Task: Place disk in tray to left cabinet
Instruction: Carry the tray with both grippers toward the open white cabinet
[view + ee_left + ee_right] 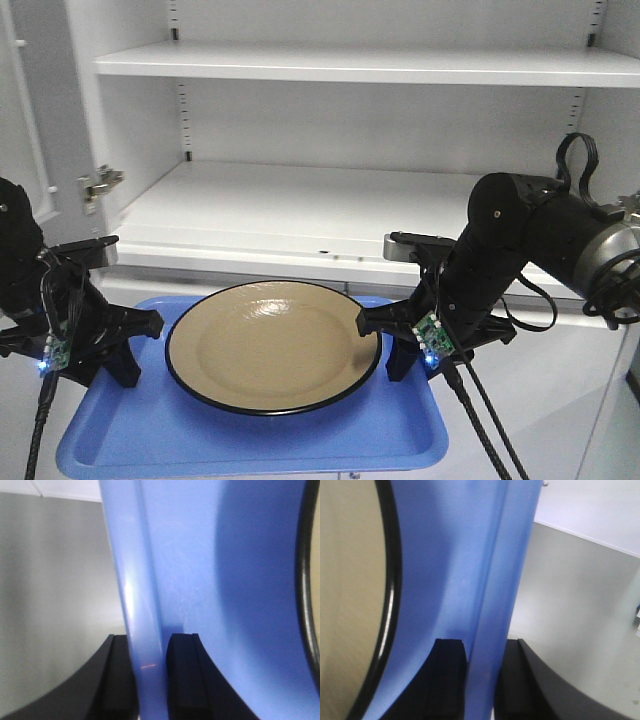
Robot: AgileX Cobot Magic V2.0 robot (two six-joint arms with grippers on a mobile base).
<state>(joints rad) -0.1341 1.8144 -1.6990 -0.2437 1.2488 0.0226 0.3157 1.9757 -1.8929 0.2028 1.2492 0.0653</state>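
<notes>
Plainly the left fingers (184,680) and right fingers (449,680) are each closed on an opposite rim of the tray (150,430), holding it level so the plate (272,345) lies centred in it, just in front of the cabinet (300,210) shelf

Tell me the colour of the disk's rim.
Black, ringing the tan disk; clearest in the front-facing view.

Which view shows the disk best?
The exterior front-facing view: the whole disk sits in the tray, unobstructed. The left wrist view catches only a sliver of its black rim; the right wrist view shows a cropped arc of rim and surface.
</notes>
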